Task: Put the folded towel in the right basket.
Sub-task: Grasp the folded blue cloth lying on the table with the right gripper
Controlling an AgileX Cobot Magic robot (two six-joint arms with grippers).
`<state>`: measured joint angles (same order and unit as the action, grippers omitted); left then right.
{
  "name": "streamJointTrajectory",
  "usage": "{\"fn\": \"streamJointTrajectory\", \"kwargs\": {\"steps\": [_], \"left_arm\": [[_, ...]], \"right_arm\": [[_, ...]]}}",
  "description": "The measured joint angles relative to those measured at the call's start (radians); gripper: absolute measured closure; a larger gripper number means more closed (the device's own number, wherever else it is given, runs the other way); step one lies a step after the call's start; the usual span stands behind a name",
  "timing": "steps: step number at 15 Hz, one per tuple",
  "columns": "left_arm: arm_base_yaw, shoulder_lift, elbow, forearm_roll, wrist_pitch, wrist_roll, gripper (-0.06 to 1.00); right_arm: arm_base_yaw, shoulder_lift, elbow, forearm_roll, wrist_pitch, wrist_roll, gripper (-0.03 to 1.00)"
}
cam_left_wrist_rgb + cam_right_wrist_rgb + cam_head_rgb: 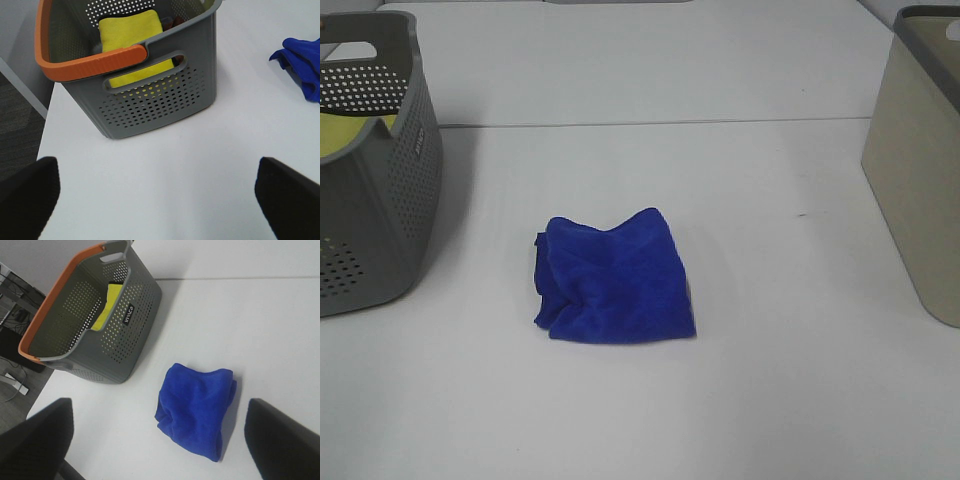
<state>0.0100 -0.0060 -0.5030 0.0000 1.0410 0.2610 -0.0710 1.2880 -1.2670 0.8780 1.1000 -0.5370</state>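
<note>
Left gripper (156,165) and right gripper (157,412) gape empty — the towel (615,280) looks soft, floppy, so I'd pinch its bunched middle.

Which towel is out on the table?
The blue towel, lying loose on the tabletop; the yellow towel sits inside the grey perforated basket.

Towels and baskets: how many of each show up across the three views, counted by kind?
Towels: 2, a blue towel on the table and a yellow towel inside the grey basket
Baskets: 2, the grey basket and a beige basket
Total: 4
</note>
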Motion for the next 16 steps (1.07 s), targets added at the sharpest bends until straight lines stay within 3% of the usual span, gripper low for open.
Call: {"fn": "streamJointTrajectory", "kwargs": {"steps": [2, 6, 8, 10, 16], "left_arm": [[0.0, 0.0, 0.0, 0.0, 0.0, 0.0, -0.04], [0.0, 0.0, 0.0, 0.0, 0.0, 0.0, -0.04], [0.0, 0.0, 0.0, 0.0, 0.0, 0.0, -0.04], [0.0, 0.0, 0.0, 0.0, 0.0, 0.0, -0.04], [0.0, 0.0, 0.0, 0.0, 0.0, 0.0, -0.04]], "right_arm": [[0.067, 0.088, 0.0, -0.032, -0.023, -0.002, 0.08], [0.337, 0.284, 0.0, -0.156, -0.213, 0.028, 0.08], [0.407, 0.407, 0.0, -0.165, -0.228, 0.061, 0.08], [0.445, 0.524, 0.0, -0.172, -0.237, 0.096, 0.08], [0.448, 0.749, -0.001, -0.158, -0.242, 0.131, 0.09]]}}
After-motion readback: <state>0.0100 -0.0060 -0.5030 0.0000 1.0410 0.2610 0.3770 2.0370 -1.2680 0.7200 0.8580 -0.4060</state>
